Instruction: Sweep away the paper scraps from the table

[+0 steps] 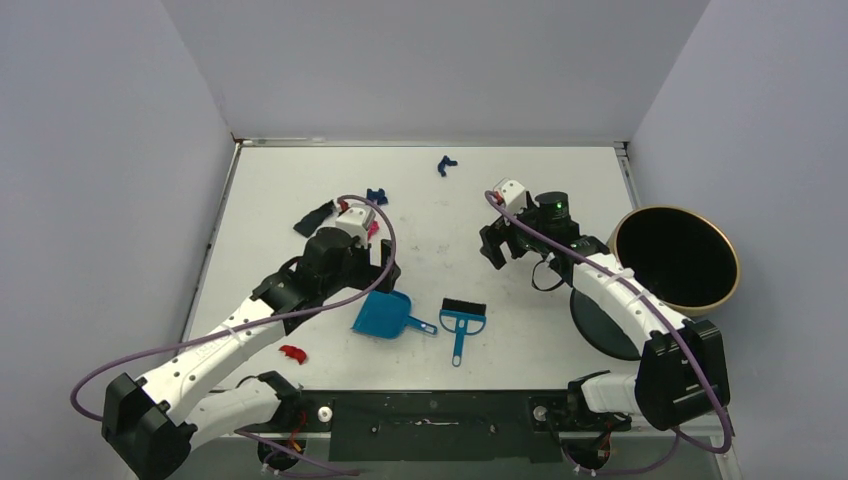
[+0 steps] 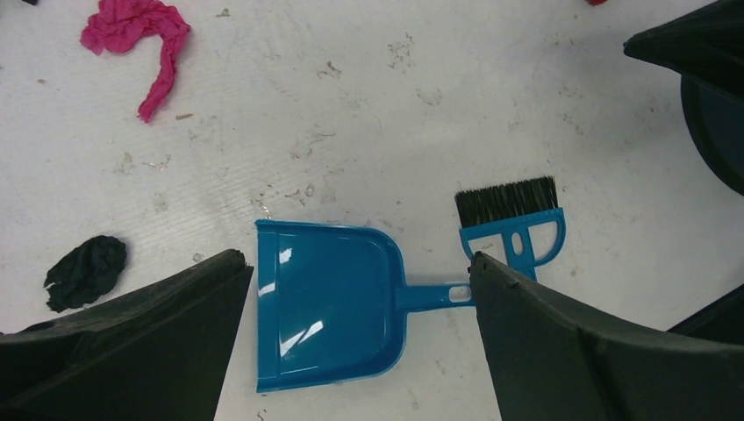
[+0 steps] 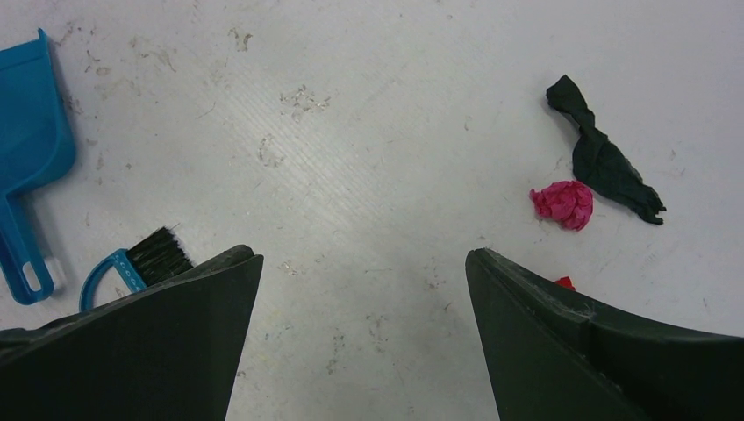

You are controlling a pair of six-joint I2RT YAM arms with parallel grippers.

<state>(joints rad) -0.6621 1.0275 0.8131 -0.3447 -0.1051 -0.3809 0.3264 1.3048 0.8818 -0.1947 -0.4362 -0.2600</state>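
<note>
**Blue dustpan (image 1: 383,315) under the open left gripper (image 2: 355,260), paper scraps (image 1: 446,164) loose on the table (image 1: 520,180)**

From above, the dustpan lies flat on the white table toward its near edge, with its handle pointing right. A small blue hand brush (image 1: 462,325) lies just right of the dustpan, bristles toward the far edge. Whether it touches the tip of the handle cannot be told.

The left gripper hangs over the dustpan with its fingers (image 2: 158,342) spread wide and gripping nothing. In the left wrist view one finger shows on either side of the pan. The right gripper (image 3: 361,254) is beyond and to the right of the dustpan, over bare tabletop, its fingers also wide apart and empty.

Every scrap in view lies on the tabletop, apart from the dustpan:
- A red scrap (image 1: 293,352) lies to the left of the dustpan and nearer the arm bases.
- A long black scrap (image 1: 315,217) lies beyond and to the left of the dustpan, with a magenta strip to its right.
- A dark blue scrap (image 1: 377,196) lies straight beyond the dustpan, past the left wrist.
- A second blue scrap lies farther beyond, near the far edge of the table.
- In the left wrist view, a black wad (image 2: 85,272) lies off the pan's open mouth, and a magenta strip (image 2: 132,44) lies farther out on that side.

A round dark bin (image 1: 675,258) with a gold rim stands well to the right of the dustpan, at the table's right edge.
</note>
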